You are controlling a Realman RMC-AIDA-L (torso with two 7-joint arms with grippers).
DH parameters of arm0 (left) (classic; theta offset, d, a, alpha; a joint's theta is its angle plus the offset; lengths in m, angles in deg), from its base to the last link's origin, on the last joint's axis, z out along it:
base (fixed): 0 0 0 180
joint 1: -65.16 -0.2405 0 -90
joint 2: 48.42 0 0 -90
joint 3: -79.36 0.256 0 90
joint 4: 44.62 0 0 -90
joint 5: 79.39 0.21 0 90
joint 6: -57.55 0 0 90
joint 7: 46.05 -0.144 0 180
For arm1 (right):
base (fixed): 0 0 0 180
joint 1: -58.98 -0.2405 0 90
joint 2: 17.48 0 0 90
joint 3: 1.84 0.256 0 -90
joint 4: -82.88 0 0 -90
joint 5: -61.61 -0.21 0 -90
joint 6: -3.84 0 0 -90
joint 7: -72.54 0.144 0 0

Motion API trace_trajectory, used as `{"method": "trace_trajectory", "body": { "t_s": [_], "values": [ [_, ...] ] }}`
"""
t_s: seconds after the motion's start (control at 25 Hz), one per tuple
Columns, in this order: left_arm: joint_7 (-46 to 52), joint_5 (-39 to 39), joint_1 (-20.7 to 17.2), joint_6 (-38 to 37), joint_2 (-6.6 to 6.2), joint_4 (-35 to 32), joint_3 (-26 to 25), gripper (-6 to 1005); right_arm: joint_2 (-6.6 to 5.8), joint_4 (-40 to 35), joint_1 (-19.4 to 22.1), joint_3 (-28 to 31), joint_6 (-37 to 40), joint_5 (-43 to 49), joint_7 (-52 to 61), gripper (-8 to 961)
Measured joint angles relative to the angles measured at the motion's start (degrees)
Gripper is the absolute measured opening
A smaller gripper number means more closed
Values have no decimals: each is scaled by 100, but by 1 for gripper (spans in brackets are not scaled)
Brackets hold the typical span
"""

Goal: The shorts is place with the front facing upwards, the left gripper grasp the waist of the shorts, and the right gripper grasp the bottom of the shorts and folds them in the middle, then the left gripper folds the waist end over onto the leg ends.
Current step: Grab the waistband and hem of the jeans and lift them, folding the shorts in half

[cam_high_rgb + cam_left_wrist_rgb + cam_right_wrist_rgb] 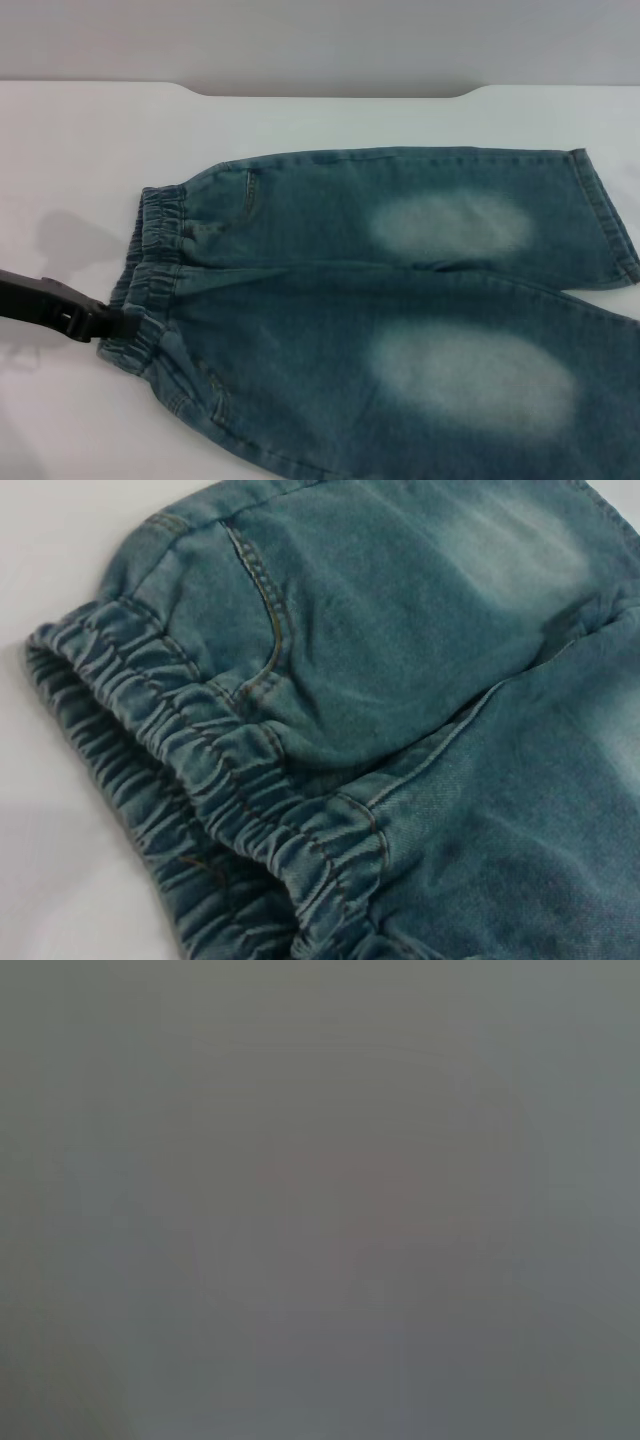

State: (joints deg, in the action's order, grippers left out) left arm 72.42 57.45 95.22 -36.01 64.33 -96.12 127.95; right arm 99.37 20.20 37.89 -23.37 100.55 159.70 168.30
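White tabletop (pixel 80 130) fills the head view, carrying the blue-green washed denim shorts (pixel 400 300) across centre and right, faded patches up. At lower left, the slim black left gripper (pixel 112 322) meets the ruffled elastic waist (pixel 150 270); its finger opening cannot be determined.

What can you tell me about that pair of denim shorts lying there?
The shorts are blue-green washed denim, spread flat on the white table with the front up. Each leg has a pale faded patch, and stitched front pockets show near the top. The waist is a ruffled elastic band on the robot's left; the hemmed leg ends point right. The left end effector, a black clamp, meets the waist edge.
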Motion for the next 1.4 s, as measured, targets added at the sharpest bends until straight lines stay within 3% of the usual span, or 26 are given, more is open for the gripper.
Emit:
{"method": "trace_trajectory", "body": {
  "t_s": [0.16,0.44,0.64,0.92,1.12,1.4],
  "values": [
    [40,1,15,-2,1,0,3,39,-150,-1100,-250,-88,849,1023,1248,459],
    [53,0,48,-5,16,0,11,39,-207,-2365,-662,-642,1980,2627,2368,459],
    [53,0,104,-18,28,-1,42,39,-195,-2599,-857,-1449,2725,3986,2512,459],
    [51,1,183,-33,40,-1,54,40,12,-3017,-654,-2578,2821,5197,2492,459],
    [22,1,224,-32,54,-1,59,40,127,-2899,-527,-2936,2809,5352,2361,460],
    [11,1,244,-26,63,0,62,40,98,-2222,-489,-3045,2796,5405,2178,460]
  ]
}}
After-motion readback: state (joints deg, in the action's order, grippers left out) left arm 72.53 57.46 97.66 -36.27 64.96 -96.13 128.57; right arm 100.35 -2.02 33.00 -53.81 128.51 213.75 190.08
